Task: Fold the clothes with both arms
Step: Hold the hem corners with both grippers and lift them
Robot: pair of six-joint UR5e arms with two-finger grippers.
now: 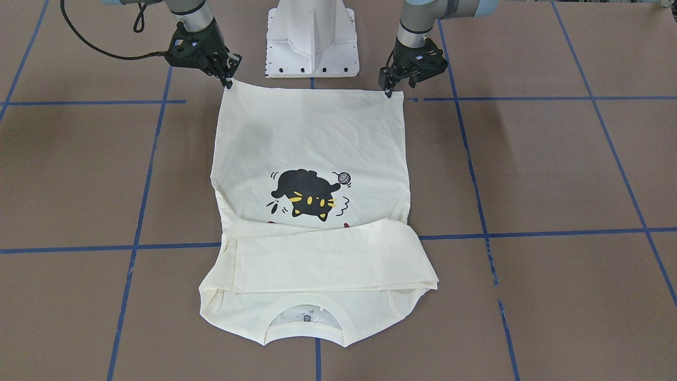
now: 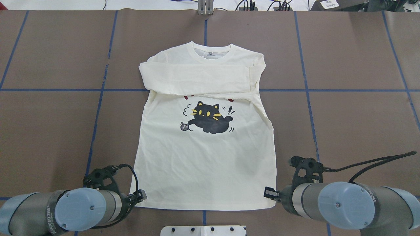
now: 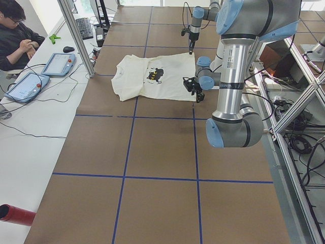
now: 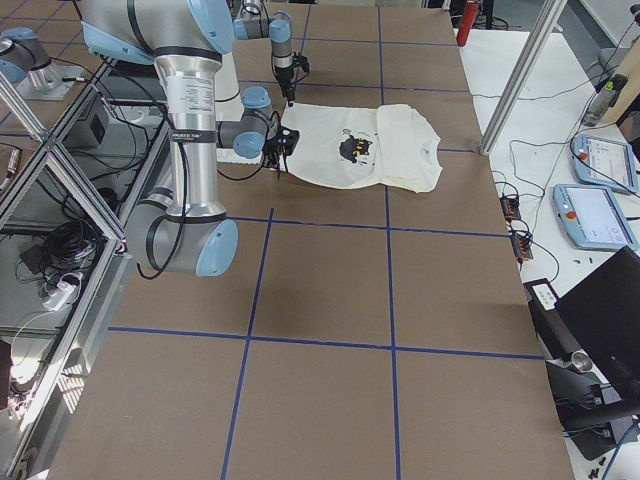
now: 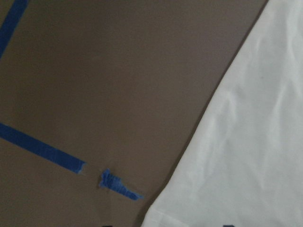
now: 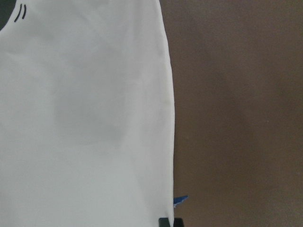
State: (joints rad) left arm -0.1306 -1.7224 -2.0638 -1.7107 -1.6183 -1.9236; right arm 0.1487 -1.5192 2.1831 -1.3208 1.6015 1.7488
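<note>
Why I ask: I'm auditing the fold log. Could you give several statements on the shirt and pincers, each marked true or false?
1. The shirt lies print side up. True.
2. Its sleeves stretch out to the sides. False: they are folded across the chest, just below the collar.
3. The left pincer is at a hem corner. True.
4. The right pincer hangs over the collar. False: it is at the other hem corner.
</note>
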